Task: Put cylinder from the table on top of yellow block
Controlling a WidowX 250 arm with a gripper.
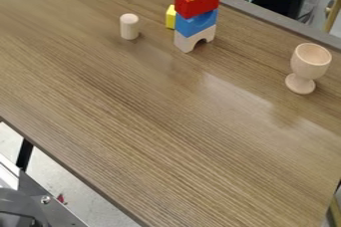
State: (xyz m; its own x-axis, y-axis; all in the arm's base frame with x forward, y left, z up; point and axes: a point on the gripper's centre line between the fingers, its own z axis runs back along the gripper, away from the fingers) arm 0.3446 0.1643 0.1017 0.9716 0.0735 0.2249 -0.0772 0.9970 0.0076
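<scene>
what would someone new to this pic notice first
Probably the tower of stacked blocks near the table's far edge: yellow on top, then red, blue, and a pale arch-shaped block at the bottom. Next, the pale wooden goblet standing by itself toward the right of the view, and the small wooden cylinder upright to the left of the tower, below the black jaws at the top edge.
</scene>
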